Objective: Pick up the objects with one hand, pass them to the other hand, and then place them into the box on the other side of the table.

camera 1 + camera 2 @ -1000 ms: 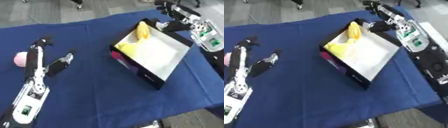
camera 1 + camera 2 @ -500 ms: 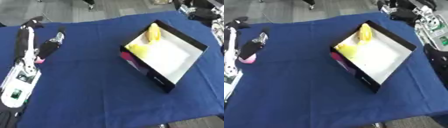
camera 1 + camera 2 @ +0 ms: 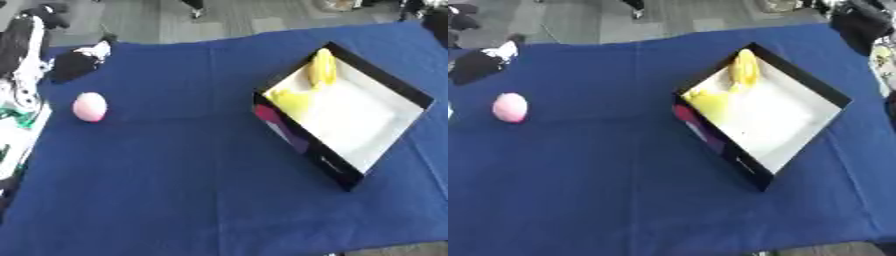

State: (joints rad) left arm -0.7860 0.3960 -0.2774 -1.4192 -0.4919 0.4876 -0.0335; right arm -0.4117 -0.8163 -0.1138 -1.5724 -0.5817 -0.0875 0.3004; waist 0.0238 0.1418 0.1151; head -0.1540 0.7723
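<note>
Matt blue cloth (image 3: 175, 190), cardboard box (image 3: 385, 85)

1 box (image 3: 395, 86), black outside, white inside, on 1 blue cloth (image 3: 175, 190). Inside it: 2 yellow things at the far end, 1 long banana-like piece (image 3: 323, 67) and 1 lumpier piece (image 3: 291, 99) (can't make out what it is). 1 pink ball (image 3: 89, 106) on the cloth, well apart from the box. 2 robot hands in view: left hand (image 3: 74, 62) at the upper left, right hand (image 3: 859, 17) at the upper right corner.
</note>
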